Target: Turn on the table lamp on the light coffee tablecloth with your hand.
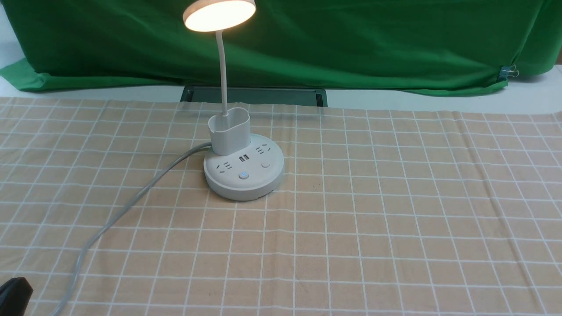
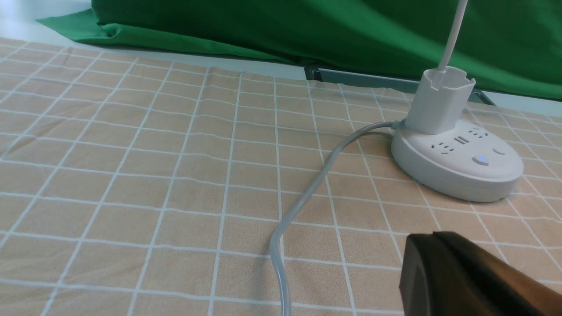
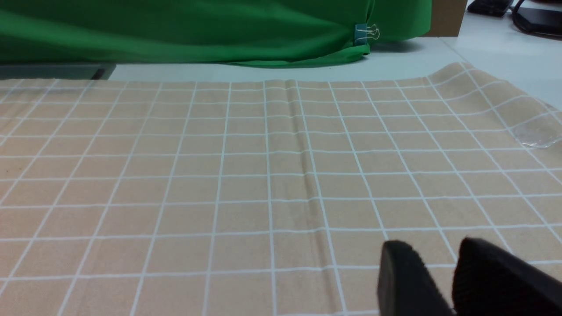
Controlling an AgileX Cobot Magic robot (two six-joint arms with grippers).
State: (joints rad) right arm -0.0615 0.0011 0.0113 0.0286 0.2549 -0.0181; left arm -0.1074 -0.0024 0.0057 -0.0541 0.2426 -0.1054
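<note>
Table lamp [image 1: 244, 169]: lit, upright on the light coffee tablecloth [image 1: 351, 210], left of centre.
Cord [image 1: 131, 202]: runs from the base toward my side.
My left gripper [image 2: 432, 263]: apparently pressed together, well apart from the lamp.
My right gripper [image 3: 443, 272]: fingers slightly spread.

We're seeing tan white-grid tablecloth [image 3: 246, 184] covering most of the bench [image 3: 505, 57], creasing and rising near one corner. Green cloth [image 3: 197, 30] is hanging beyond, binder clip [image 3: 361, 34] gripping it. Right hand [image 3: 437, 272] is showing two dark, blurry fingers, tips sitting apart.
</note>
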